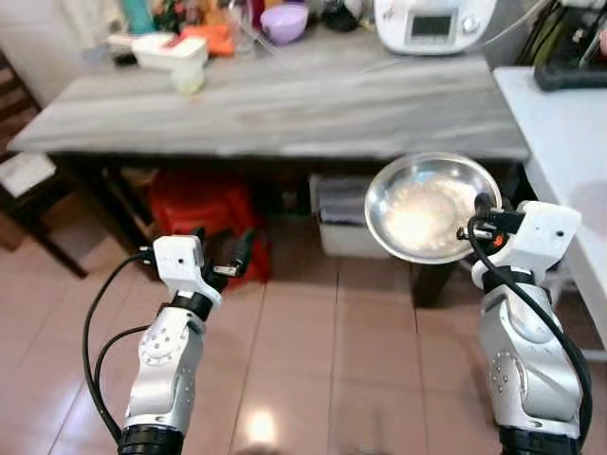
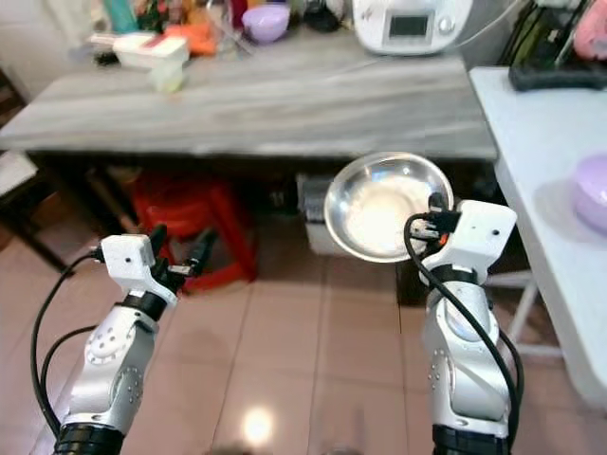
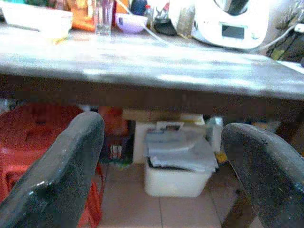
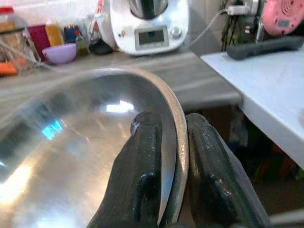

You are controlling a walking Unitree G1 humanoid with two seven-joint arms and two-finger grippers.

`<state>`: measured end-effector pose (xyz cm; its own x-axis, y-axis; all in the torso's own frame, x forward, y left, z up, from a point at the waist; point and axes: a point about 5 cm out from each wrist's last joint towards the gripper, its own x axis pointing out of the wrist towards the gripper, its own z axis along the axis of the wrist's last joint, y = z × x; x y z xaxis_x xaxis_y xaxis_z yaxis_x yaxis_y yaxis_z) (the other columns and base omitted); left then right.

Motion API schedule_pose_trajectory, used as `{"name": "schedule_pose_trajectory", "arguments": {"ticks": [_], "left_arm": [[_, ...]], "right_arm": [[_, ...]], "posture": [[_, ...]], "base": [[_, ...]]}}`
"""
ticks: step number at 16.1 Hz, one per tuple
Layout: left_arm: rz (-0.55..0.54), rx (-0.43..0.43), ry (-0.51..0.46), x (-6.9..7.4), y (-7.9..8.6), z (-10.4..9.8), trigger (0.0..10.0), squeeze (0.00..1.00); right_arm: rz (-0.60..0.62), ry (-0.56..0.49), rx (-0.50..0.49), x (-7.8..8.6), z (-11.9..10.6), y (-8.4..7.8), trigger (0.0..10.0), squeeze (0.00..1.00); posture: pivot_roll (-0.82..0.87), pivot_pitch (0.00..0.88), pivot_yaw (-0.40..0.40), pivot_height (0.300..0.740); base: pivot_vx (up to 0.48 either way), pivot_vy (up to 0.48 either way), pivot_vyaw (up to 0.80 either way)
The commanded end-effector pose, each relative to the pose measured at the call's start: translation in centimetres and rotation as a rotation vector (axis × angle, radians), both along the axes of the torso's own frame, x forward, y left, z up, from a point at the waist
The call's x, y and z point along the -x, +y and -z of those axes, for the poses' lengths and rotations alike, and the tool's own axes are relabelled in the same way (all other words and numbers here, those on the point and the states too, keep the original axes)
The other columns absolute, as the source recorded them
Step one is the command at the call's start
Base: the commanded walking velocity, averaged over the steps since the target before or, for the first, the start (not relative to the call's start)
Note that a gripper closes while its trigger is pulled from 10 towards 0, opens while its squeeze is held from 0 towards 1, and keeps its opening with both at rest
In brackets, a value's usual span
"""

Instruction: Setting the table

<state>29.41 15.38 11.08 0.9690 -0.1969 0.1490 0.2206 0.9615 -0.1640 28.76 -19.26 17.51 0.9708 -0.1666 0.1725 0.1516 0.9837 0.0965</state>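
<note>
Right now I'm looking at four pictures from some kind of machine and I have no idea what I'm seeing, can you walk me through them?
This is a humanoid robot with two silver arms, each ending in a two-fingered black gripper. Two pictures come from cameras on its head, looking down; the other two come from cameras on its wrists. The right gripper pinches the rim of a shiny metal bowl, held in the air in front of a long grey table. The left gripper is open and holds nothing. On the table's far side stand a white kitchen appliance, a purple bowl and a white container.
</note>
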Motion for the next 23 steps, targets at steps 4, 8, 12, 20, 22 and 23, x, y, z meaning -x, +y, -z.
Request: {"name": "schedule_pose_trajectory", "arguments": {"ticks": [4, 8, 12, 20, 22, 23], "left_arm": [[-0.03, -0.018, 0.002, 0.1, 1.01, -0.11, 10.0, 0.0], [-0.024, -0.015, 0.006, 0.13, 0.9, -0.08, 10.0, 0.0], [-0.019, -0.01, 0.008, 0.14, 0.6, 0.0, 10.0, 0.0], [-0.016, -0.014, 0.014, 0.01, 0.5, 0.06, 10.0, 0.0], [-0.019, -0.014, 0.017, 0.04, 0.52, 0.1, 10.0, 0.0], [-0.022, -0.011, 0.017, 0.07, 0.61, 0.1, 10.0, 0.0]], "right_arm": [[-0.048, -0.028, 0.008, -0.12, -0.62, 1.18, 10.0, 0.0], [-0.048, -0.029, 0.003, -0.23, -0.62, 1.25, 10.0, 0.0], [-0.048, -0.025, 0.003, -0.26, -0.55, 1.21, 10.0, 0.0], [-0.047, -0.004, -0.013, -0.4, -0.24, 0.96, 10.0, 0.0], [-0.051, 0.002, -0.017, -0.5, -0.15, 0.98, 10.0, 0.0], [-0.057, 0.01, -0.022, -0.54, 0.01, 1.07, 10.0, 0.0]], "posture": [[-0.12, 0.129, 0.091, 0.74], [-0.12, 0.126, 0.088, 0.74], [-0.12, 0.126, 0.086, 0.74], [-0.13, 0.136, 0.09, 0.74], [-0.13, 0.136, 0.09, 0.74], [-0.13, 0.136, 0.09, 0.74]], "base": [[0.48, 0.0, 0.21], [0.431, 0.0, 0.0], [0.361, 0.0, 0.0], [0.353, 0.0, 0.0], [0.291, 0.0, 0.0], [0.266, 0.0, 0.0]]}}
